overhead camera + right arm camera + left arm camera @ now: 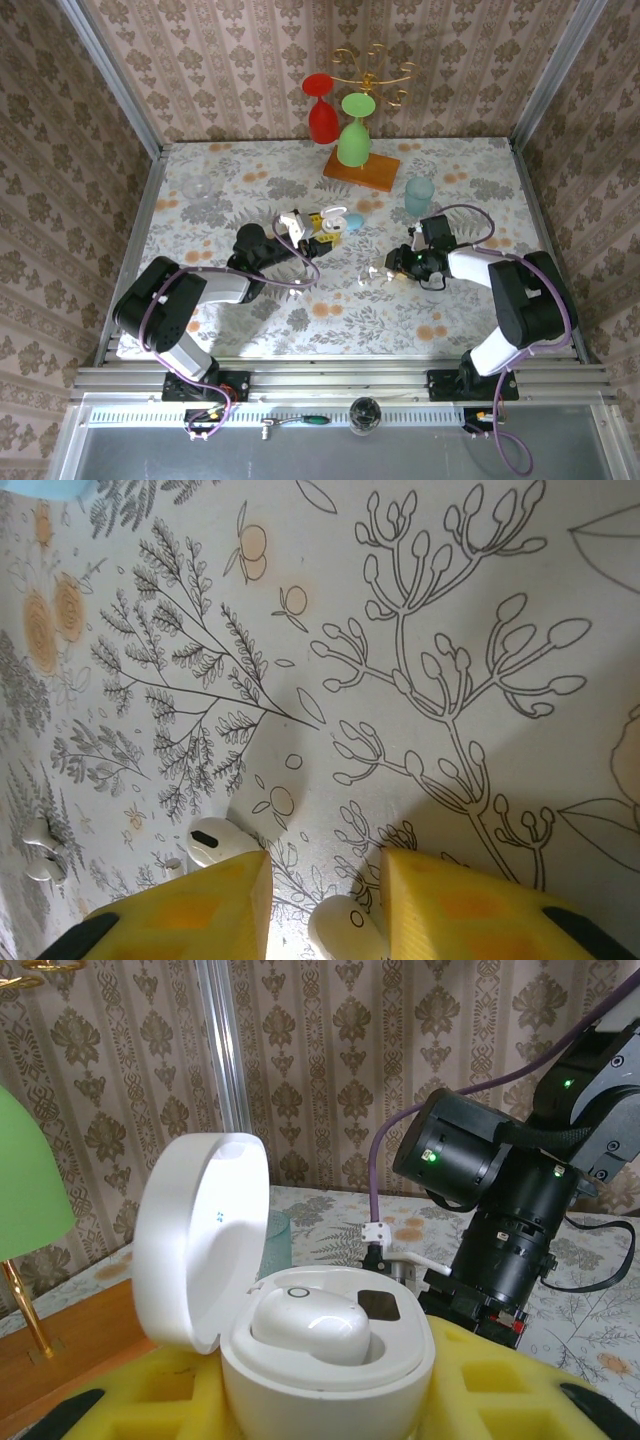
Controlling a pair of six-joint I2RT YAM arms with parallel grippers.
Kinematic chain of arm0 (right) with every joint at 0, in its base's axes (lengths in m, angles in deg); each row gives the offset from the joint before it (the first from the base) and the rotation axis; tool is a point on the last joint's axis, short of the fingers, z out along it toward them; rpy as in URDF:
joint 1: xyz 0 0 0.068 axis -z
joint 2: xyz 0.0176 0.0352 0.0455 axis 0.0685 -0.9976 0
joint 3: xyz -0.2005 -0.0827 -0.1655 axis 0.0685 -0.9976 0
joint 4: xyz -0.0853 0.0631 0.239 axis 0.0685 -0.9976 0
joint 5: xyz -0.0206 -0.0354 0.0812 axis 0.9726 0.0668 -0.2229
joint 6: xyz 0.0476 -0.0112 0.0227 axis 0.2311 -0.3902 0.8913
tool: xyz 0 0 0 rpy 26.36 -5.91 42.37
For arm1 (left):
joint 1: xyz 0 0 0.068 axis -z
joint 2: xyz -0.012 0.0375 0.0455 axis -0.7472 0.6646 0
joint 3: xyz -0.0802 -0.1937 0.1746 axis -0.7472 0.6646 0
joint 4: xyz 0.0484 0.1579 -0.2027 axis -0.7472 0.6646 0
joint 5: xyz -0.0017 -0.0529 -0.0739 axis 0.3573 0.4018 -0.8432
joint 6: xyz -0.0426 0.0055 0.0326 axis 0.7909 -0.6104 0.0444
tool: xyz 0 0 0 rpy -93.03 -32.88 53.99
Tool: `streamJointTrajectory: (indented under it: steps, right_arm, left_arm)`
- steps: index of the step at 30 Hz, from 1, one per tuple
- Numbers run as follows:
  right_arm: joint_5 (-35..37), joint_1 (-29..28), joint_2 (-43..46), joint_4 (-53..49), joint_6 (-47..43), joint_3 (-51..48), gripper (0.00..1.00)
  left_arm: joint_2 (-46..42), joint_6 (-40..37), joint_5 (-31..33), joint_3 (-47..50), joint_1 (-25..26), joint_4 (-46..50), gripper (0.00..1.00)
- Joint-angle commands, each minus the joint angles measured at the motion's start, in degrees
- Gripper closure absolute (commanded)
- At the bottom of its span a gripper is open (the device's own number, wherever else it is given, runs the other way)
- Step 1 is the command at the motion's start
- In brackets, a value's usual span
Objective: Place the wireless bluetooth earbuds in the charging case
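Note:
My left gripper [330, 1400] is shut on the base of a white charging case [330, 1365], whose lid [200, 1240] stands open. One white earbud [310, 1325] sits in the case's left well; the dark well [380, 1305] beside it is bare. From above, that case [293, 222] is held near the table's middle. My right gripper [325, 865] is open, low over the cloth. A white earbud [345, 932] lies between its fingers, against the right one. A second earbud [215, 840] lies by the left finger, and more small white pieces [40, 848] lie further left.
A light blue case [352, 220] lies just right of the held case. A teal cup [419, 195] stands behind my right gripper [380, 272]. Red [322, 118] and green [355, 140] glasses hang over a wooden base [362, 168] at the back. A clear glass [198, 187] stands far left.

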Motion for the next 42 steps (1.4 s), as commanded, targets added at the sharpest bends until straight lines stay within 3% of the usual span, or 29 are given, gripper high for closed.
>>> streamJointTrajectory:
  steps: [1,18,28,42]
  right_arm:
    - [-2.1,0.2,0.0,0.9,0.2,-1.5,0.65]
    - [-3.9,-0.2,2.2,-1.1,0.9,-3.9,0.69]
    - [-1.1,-0.7,0.9,-4.0,-0.2,-2.4,0.8]
    - [5.1,-4.5,17.8,-18.1,-7.9,5.8,0.8]
  left_arm:
    - [-0.6,0.6,-1.5,-0.4,0.1,-2.1,0.68]
    - [0.3,0.6,-1.2,-1.3,-0.1,-2.2,0.69]
    - [0.0,0.2,-0.9,-0.5,-0.1,-2.1,0.69]
    - [3.8,-1.0,-2.6,-0.2,-0.7,-1.8,0.69]
